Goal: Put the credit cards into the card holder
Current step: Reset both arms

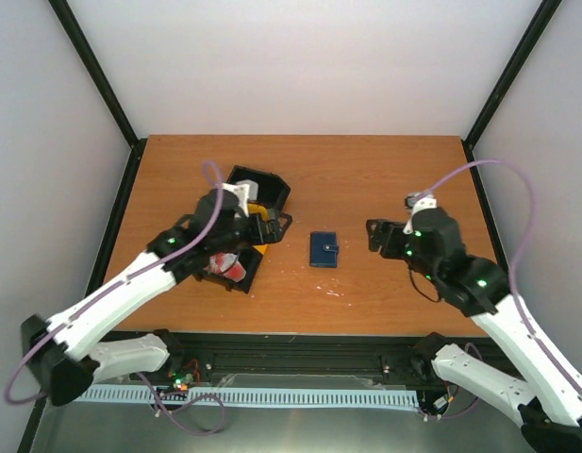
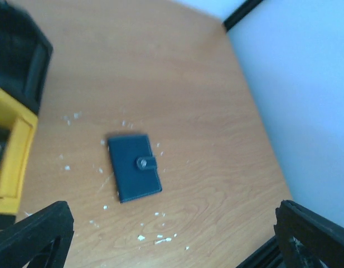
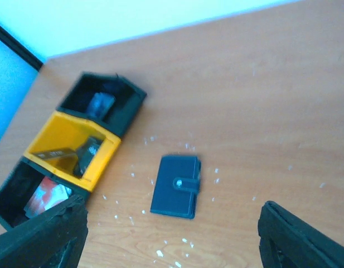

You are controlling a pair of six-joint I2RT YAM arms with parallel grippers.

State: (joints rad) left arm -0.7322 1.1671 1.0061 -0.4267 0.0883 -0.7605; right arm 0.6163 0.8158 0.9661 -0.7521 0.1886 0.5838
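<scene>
The card holder (image 1: 324, 249) lies closed and flat, snap tab up, on the wooden table (image 1: 385, 179) between the two arms. The left gripper (image 1: 276, 226) hangs just left of the card holder, its jaws spread wide with nothing between them. The right gripper (image 1: 374, 236) stands near the card holder's right side, likewise spread wide and empty. A red credit card (image 3: 46, 196) lies in a black bin (image 3: 10, 195) left of the card holder, next to a yellow bin (image 3: 102, 159) and a second black bin (image 3: 132, 106). Bare wood surrounds the card holder on every side, with white flecks (image 3: 160, 252) scattered close by. The table's edges are well apart from it.
</scene>
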